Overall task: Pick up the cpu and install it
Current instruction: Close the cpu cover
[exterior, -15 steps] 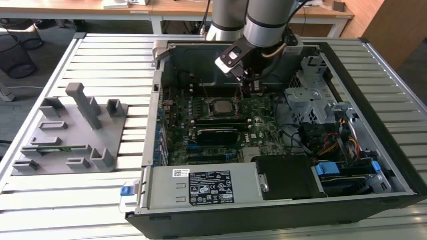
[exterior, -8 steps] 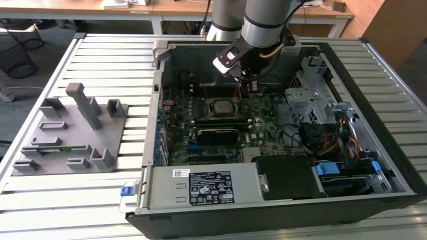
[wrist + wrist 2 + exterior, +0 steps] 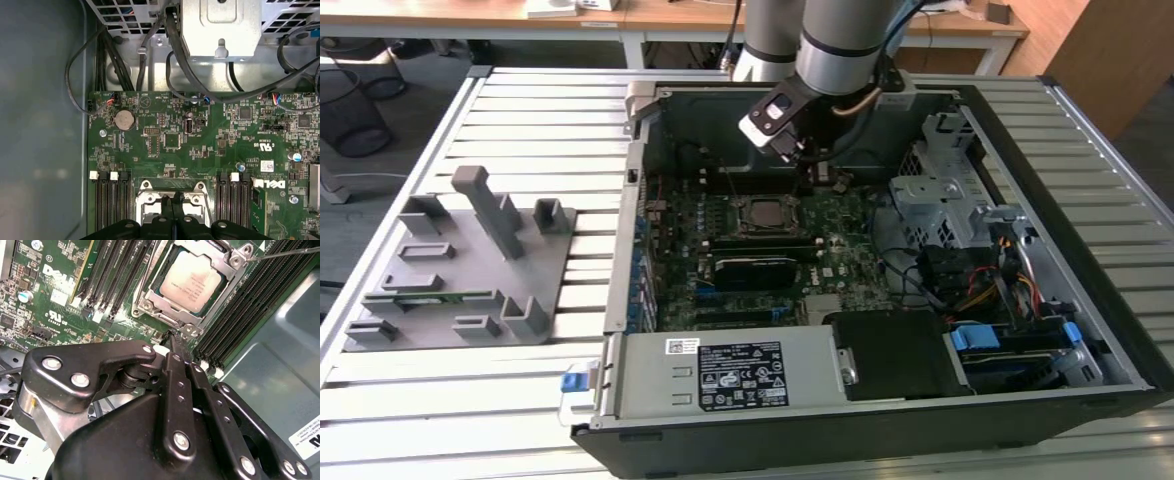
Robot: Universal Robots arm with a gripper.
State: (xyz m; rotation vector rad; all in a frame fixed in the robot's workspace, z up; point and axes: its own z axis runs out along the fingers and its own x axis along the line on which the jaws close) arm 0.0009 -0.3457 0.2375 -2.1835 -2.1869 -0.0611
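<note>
**Sitting in its socket: one cpu (image 3: 192, 280), with the tool (image 3: 175, 342) shut beside it**

There is one table (image 3: 520, 120) made of metal slats. On it lies one open computer case (image 3: 854, 445). To the exterior view's left of the case stands one gray holder (image 3: 467, 262). One green memory stick (image 3: 443, 297) lies in that holder. Inside the case is one green motherboard (image 3: 200, 145). The first wrist view shows one round battery (image 3: 124, 120) on it.

One arm (image 3: 841, 40) reaches down into the case, and it carries one tool (image 3: 826, 175). The tool has two black fingers (image 3: 177, 390). In both wrist views they are pressed together with no gap, and nothing is held between them. The tip of the tool (image 3: 170, 199) is just beside a corner of the metal frame (image 3: 236, 262) that goes around the cpu. I cannot tell if the tip touches the frame.

The cpu (image 3: 761, 213) lies flat in its socket on the motherboard. Its shiny silver top faces up, and the metal frame sits around its sides. It is almost square, so it has no long side to name. In the exterior view its edges run the same way as the walls of the case. Black memory slots run along both sides of the socket.
</note>
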